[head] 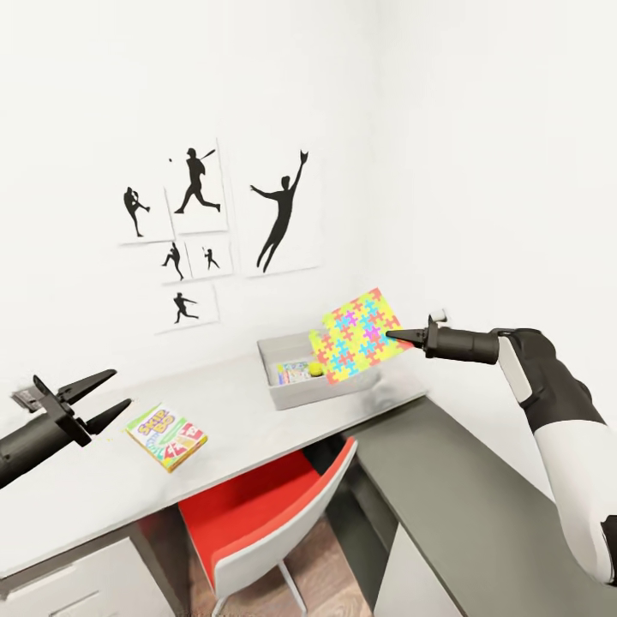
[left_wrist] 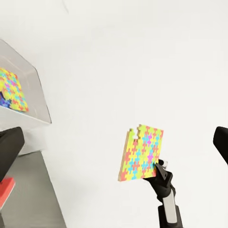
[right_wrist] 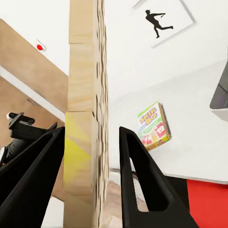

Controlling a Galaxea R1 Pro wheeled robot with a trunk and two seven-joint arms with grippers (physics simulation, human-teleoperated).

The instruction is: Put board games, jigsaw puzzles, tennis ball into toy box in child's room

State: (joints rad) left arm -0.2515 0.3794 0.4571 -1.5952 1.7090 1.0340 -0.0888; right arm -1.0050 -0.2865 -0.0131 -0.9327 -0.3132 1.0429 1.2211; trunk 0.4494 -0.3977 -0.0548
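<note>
The right gripper (head: 401,335) clamps a jigsaw puzzle (head: 358,336) in the air, short of the toy box (head: 276,350); at eight o'clock, the left gripper (head: 113,395) gapes.

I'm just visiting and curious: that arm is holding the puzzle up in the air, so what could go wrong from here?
The right end effector pinches the jigsaw puzzle only at one edge, so the thin sheet might slip or swing. It hangs tilted in the air, short of the toy box; released early, it could catch the rim and slide onto the table.
</note>
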